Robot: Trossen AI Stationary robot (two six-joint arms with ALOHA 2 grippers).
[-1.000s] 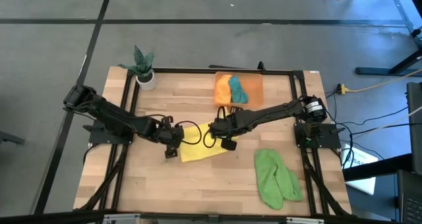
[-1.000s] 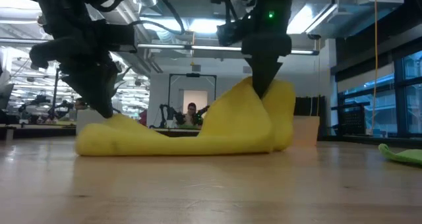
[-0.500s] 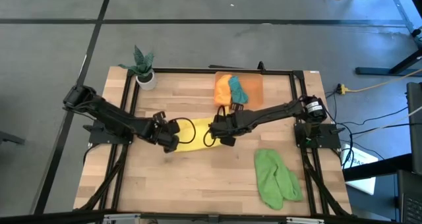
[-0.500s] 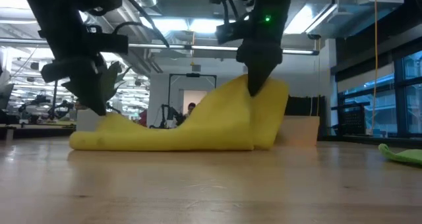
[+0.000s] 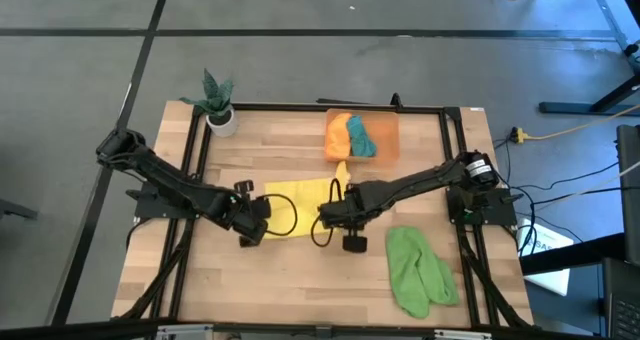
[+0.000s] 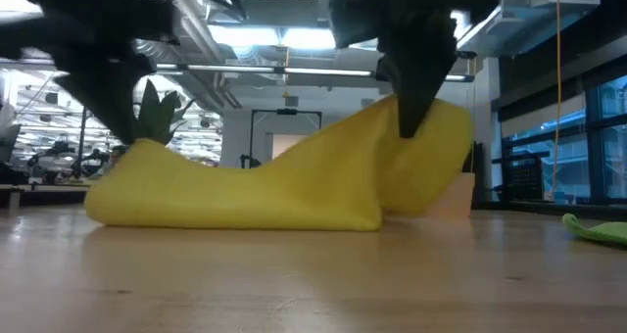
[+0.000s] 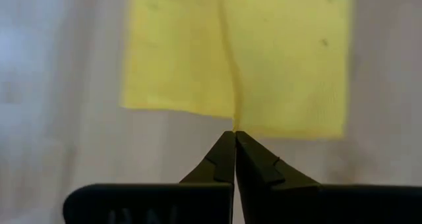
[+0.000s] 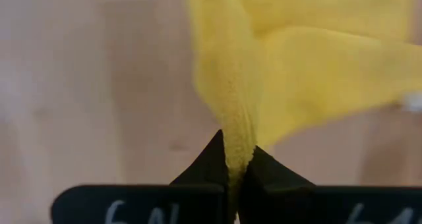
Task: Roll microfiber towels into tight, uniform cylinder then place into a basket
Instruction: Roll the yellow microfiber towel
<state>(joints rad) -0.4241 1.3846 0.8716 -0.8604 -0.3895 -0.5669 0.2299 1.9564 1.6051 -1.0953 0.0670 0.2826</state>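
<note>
Yellow towel (image 5: 300,195): partly spread at the middle of the wooden table (image 5: 290,280), pinched at two edges and lifted there, the rest sagging to the surface. Left gripper (image 7: 235,136): fingers pressed together on the towel's left edge. Right gripper (image 8: 236,159): fingers clamped on a gathered fold of the same towel at its right side. Basket (image 5: 386,130): translucent orange, at the table's far edge, holding an orange towel (image 5: 339,135) and a teal towel (image 5: 359,136) side by side. Light green towel (image 5: 418,270): crumpled, near the table's front right corner. Potted plant (image 5: 217,102): far left corner.
</note>
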